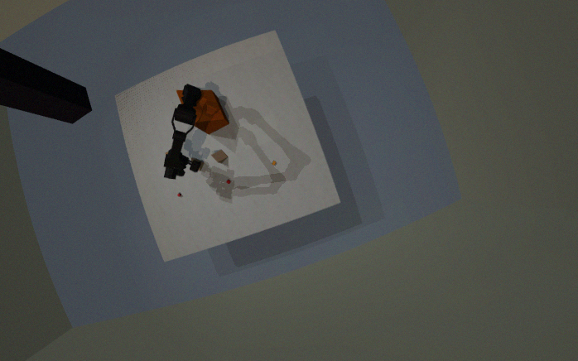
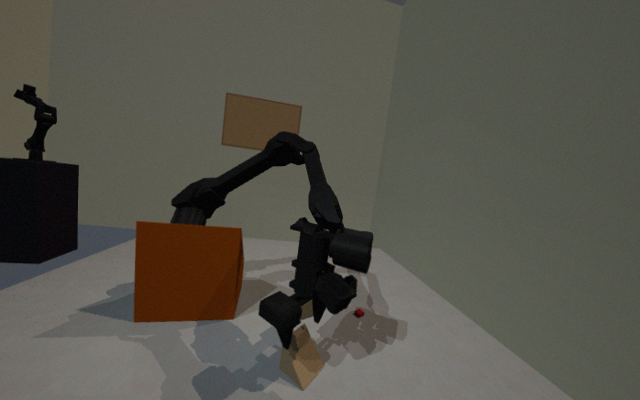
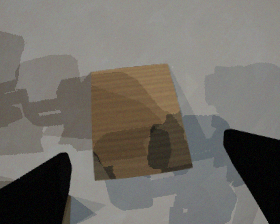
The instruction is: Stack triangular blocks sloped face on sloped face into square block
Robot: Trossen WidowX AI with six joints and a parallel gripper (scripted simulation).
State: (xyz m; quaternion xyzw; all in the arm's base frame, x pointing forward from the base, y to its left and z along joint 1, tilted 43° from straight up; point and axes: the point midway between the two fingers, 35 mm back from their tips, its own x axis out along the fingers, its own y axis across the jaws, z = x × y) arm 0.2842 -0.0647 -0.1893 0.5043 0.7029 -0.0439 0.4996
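Two tan triangular blocks lie on the white table. One block (image 1: 219, 156) lies free to the left of my gripper. In the wrist view a tan block (image 3: 139, 123) fills the middle, on the table ahead of and between my fingers. The other block (image 1: 197, 166) is partly hidden right at my fingers. In the exterior view one block (image 2: 303, 360) stands just below my left fingertip, and a sliver of the other (image 2: 306, 310) shows behind the fingers. My gripper (image 1: 191, 165) (image 2: 305, 323) (image 3: 148, 150) is open and empty, low over the blocks.
A large orange box (image 1: 206, 111) (image 2: 186, 271) stands at the arm's base, just behind the gripper. Small red bits (image 1: 228, 181) (image 1: 179, 194) (image 2: 359, 313) and an orange bit (image 1: 273, 162) lie on the table. A black pedestal (image 2: 29, 208) stands off the table.
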